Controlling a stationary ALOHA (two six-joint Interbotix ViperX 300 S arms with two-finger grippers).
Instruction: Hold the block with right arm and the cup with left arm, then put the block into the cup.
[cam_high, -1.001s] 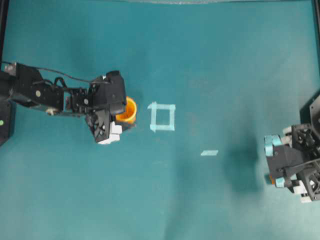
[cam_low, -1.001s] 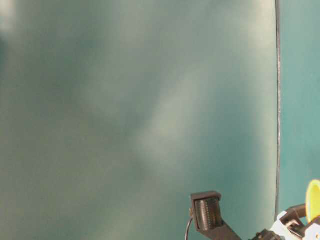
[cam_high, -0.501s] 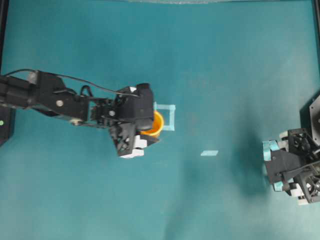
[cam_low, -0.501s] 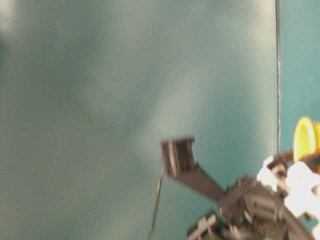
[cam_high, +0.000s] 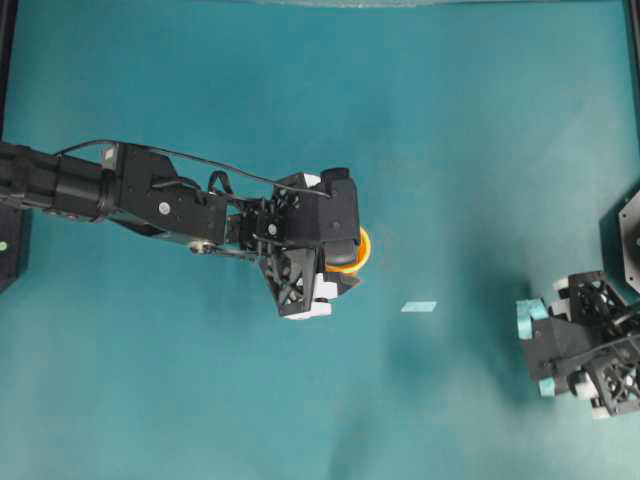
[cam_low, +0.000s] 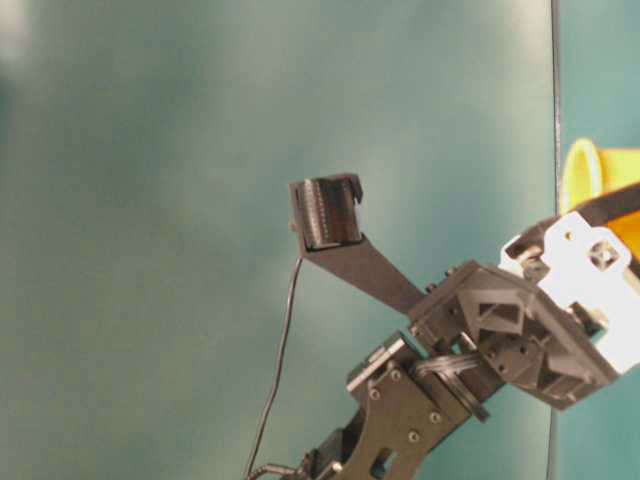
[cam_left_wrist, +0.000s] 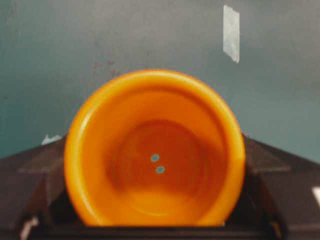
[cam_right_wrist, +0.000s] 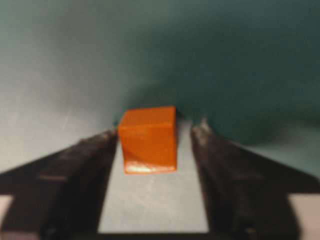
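My left gripper (cam_high: 335, 262) is shut on the orange cup (cam_high: 354, 250), held above the table near the middle. The left wrist view looks straight into the cup (cam_left_wrist: 155, 150), with dark fingers (cam_left_wrist: 30, 190) on both sides. At table level its yellow rim (cam_low: 585, 172) shows at the right edge, mouth turned sideways. My right gripper (cam_high: 550, 355), marked with blue tape, is low at the right edge. The orange block (cam_right_wrist: 149, 140) rests on the table between the right gripper's (cam_right_wrist: 156, 134) open jaws. It touches the left finger, with a gap to the right one. Overhead, the block is hidden.
A pale tape strip (cam_high: 420, 306) lies on the teal table between the two arms and shows beyond the cup as the tape strip (cam_left_wrist: 231, 32). The left arm (cam_high: 150, 195) stretches in from the left edge. A black arm base (cam_high: 628, 225) sits at the right edge.
The left arm has carried the cup rightward over the taped square, now hidden beneath it. The right gripper has shifted slightly toward the near edge, and its jaws have narrowed around the block.
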